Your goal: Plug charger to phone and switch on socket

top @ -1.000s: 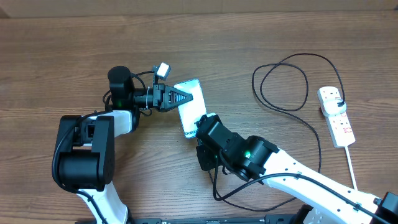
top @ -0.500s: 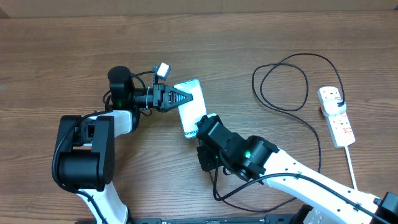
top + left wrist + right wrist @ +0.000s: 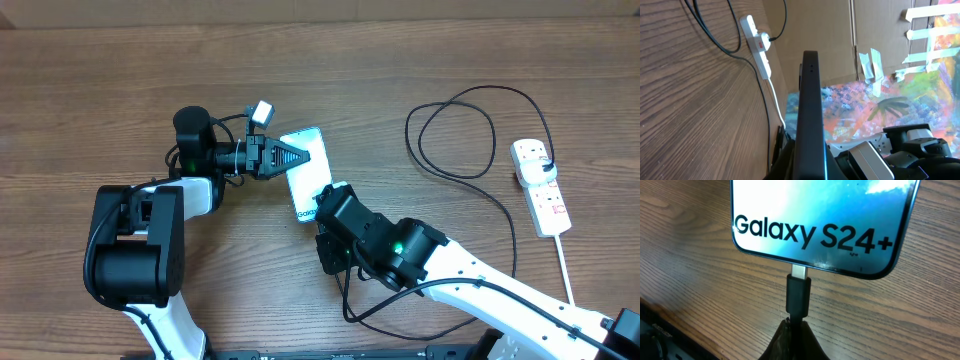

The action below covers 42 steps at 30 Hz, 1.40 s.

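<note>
Starting overhead, the left gripper (image 3: 297, 157) is pinched narrow on the left edge of the phone (image 3: 309, 168). The right gripper (image 3: 322, 206) sits at the phone's lower end. The charger (image 3: 456, 128) loops well right of the phone, towards the socket (image 3: 541, 188).

From the left wrist, the phone shows edge-on as a dark bar, so the hold looks slim; a hard push could slide it loose.

From the right wrist, the closed jaws hold the connector (image 3: 799, 296) just below the phone, with bare metal showing at the port. I judge it not fully seated, and an off-axis push could bend the tip or skid off.
</note>
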### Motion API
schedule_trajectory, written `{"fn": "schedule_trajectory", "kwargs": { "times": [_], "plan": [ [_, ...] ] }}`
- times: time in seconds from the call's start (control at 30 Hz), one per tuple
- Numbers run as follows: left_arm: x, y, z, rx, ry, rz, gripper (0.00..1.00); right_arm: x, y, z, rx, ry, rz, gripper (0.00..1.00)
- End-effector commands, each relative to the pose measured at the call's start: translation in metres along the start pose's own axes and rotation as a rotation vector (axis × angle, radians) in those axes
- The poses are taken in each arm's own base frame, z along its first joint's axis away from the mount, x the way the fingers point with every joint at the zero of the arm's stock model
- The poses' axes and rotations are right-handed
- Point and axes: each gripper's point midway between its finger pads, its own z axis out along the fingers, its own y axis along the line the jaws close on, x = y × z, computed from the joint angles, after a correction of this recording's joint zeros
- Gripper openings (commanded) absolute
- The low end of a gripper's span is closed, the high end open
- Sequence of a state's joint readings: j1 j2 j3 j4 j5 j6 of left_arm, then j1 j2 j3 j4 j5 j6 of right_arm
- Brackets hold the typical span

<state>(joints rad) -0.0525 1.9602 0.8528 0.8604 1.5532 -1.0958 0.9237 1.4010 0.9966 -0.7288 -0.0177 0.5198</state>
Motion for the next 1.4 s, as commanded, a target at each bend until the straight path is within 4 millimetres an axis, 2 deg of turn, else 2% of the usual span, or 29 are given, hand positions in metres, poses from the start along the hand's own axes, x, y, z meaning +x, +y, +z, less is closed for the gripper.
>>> {"fn": "schedule_trajectory", "kwargs": {
  "times": [0.0, 0.63, 0.93, 1.17, 1.3, 1.37],
  "plan": [
    [0.003, -0.003, 0.002, 0.014, 0.031, 0.027, 0.04, -0.012, 0.003, -0.005, -0.003, -0.038, -0.001, 0.04],
    [0.003, -0.003, 0.002, 0.014, 0.031, 0.002, 0.04, -0.016, 0.002, -0.005, 0.006, -0.056, -0.002, 0.04],
    [0.003, -0.003, 0.002, 0.014, 0.031, 0.002, 0.04, -0.023, -0.006, -0.006, 0.058, -0.098, 0.000, 0.04],
    [0.003, -0.003, 0.003, 0.014, 0.032, 0.002, 0.04, -0.036, 0.001, -0.007, 0.032, -0.148, -0.018, 0.04],
    [0.003, -0.003, 0.002, 0.014, 0.031, 0.009, 0.04, -0.029, -0.002, -0.007, 0.042, -0.120, -0.019, 0.09],
    [0.003, -0.003, 0.002, 0.014, 0.030, 0.011, 0.04, -0.024, -0.003, -0.006, 0.042, -0.097, -0.019, 0.18]
  ]
}}
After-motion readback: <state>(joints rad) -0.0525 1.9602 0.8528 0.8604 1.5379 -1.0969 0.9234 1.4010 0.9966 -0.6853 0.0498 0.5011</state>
